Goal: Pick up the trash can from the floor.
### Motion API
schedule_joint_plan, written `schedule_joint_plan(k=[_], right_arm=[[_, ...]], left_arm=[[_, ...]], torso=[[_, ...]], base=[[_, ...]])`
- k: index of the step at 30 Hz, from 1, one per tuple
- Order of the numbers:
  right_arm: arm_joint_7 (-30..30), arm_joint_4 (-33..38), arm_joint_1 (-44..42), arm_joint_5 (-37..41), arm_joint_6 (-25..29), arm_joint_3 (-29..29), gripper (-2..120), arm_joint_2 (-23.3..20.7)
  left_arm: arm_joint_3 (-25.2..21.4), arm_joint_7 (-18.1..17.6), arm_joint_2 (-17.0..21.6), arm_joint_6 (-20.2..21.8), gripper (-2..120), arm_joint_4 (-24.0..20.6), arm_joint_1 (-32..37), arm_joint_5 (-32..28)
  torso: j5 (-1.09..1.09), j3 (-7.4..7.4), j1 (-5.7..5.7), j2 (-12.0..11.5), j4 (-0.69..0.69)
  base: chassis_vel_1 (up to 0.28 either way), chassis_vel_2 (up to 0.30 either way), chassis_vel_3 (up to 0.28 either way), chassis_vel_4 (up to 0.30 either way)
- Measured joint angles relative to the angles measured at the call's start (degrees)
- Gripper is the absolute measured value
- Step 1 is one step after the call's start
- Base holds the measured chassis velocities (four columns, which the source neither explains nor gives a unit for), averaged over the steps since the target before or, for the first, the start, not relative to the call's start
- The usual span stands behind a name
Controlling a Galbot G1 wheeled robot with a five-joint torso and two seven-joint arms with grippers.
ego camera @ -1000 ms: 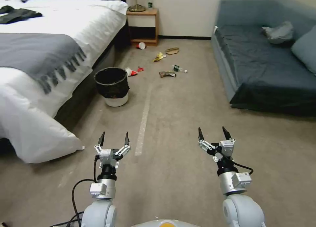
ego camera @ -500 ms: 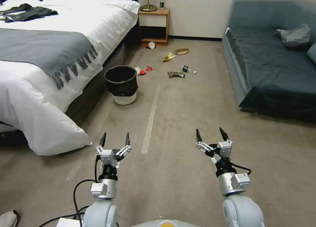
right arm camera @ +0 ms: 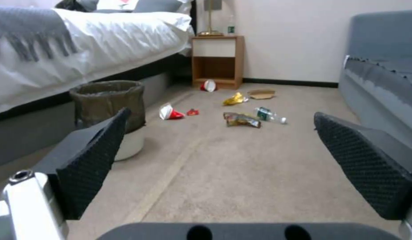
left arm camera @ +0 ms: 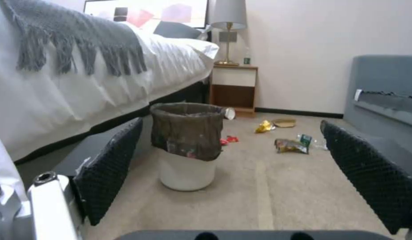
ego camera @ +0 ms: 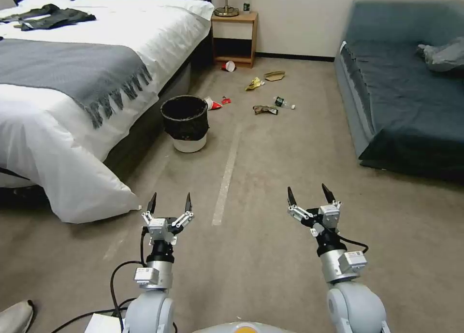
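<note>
The trash can [ego camera: 185, 123] is a small round white bin with a black liner folded over its rim. It stands upright on the beige carpet floor [ego camera: 270, 178] beside the bed. The left wrist view shows the trash can [left arm camera: 186, 144] ahead between the fingers; in the right wrist view the trash can [right arm camera: 109, 106] lies off to one side. My left gripper [ego camera: 169, 202] and right gripper [ego camera: 308, 195] hover open and empty low in front of me, well short of the bin.
A white bed [ego camera: 87, 81] with a grey throw lies left, its duvet corner [ego camera: 82, 193] sagging to the floor. A blue sofa [ego camera: 406, 96] stands right, a wooden nightstand [ego camera: 236, 38] behind. Cups, wrappers and a bottle [ego camera: 282, 102] litter the carpet. A pale tape strip [ego camera: 227, 176] runs forward.
The whole head view has shifted, so the camera moved: the bin, bed and litter now sit further right in the frame. Both grippers hold the same open pose.
</note>
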Motion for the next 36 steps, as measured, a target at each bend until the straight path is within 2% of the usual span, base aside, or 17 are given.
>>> schedule_joint_plan(k=[13, 36], right_arm=[[-2.27, -0.93, 0.58, -0.19, 0.38, -0.01, 100, 0.14], [-2.67, 0.02, -0.3, -0.63, 0.29, -0.25, 100, 0.69]], left_arm=[[-0.99, -0.44, -0.3, 0.52, 99, -0.14, 0.13, 0.52], [-1.23, -1.86, -0.2, 0.37, 98, -0.35, 0.47, 0.46]], torso=[[0.0, 0.0, 0.0, 0.0, 0.0], [0.0, 0.0, 0.01, 0.0, 0.0]], base=[[-0.01, 0.015, 0.012, -0.008], [-0.129, 0.125, 0.122, -0.125]])
